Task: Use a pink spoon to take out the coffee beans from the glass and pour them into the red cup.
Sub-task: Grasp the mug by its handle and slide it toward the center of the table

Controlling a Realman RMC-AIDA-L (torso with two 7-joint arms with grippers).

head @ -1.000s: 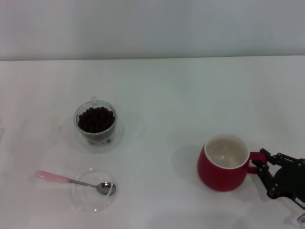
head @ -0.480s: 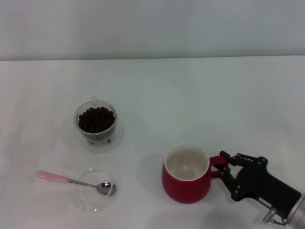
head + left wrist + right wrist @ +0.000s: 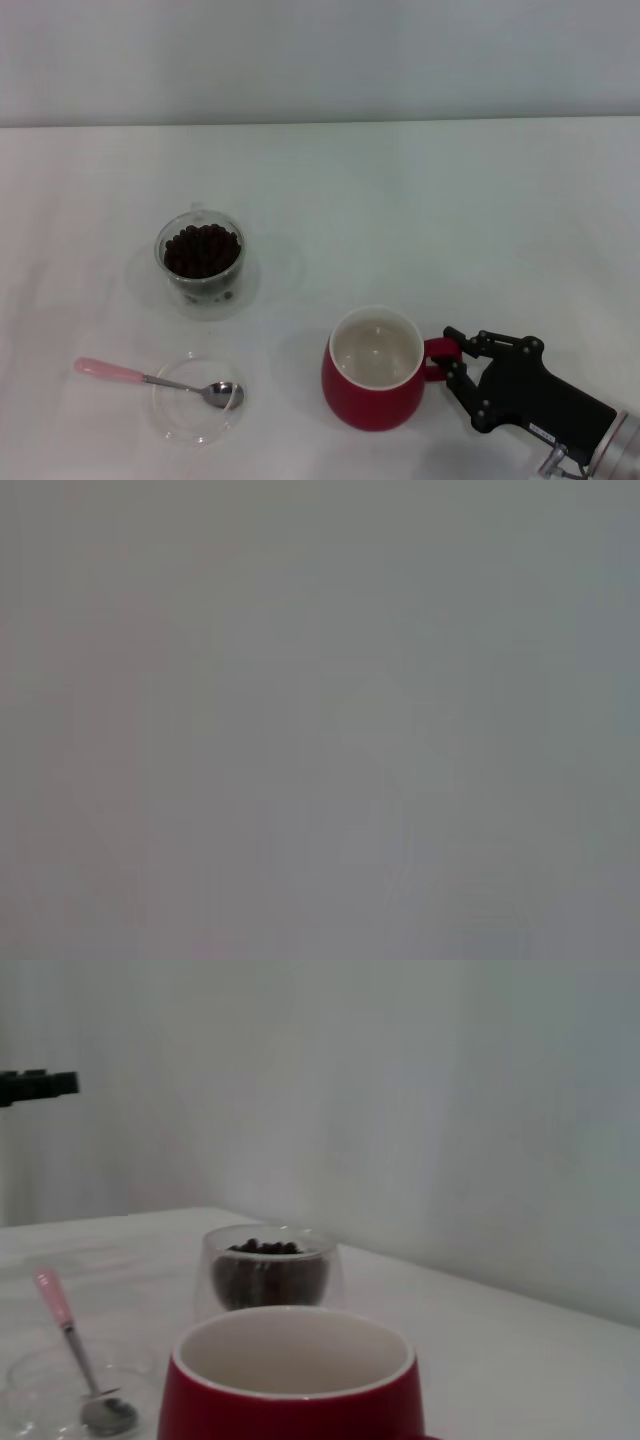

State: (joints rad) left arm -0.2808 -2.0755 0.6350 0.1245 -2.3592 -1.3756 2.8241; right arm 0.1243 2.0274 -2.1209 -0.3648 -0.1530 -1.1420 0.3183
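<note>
The red cup (image 3: 372, 395) stands at the front of the white table, its handle pointing right. My right gripper (image 3: 452, 357) is shut on that handle. The cup's rim also shows close up in the right wrist view (image 3: 290, 1400); its white inside looks empty. The glass (image 3: 201, 268) full of coffee beans (image 3: 201, 250) stands on the table at the left. The pink spoon (image 3: 110, 372) lies with its bowl in a shallow clear dish (image 3: 170, 425) at the front left. My left gripper is out of view; the left wrist view shows only grey.
The white table (image 3: 420, 220) runs back to a pale wall. In the right wrist view the glass (image 3: 268, 1275), the spoon (image 3: 52, 1300) and the dish (image 3: 30, 1380) lie beyond the cup. A dark object (image 3: 35, 1085) shows at that view's edge.
My right gripper has dragged the red cup left and nearer the table's front, closer to the dish and spoon. The glass, spoon and dish have not moved.
</note>
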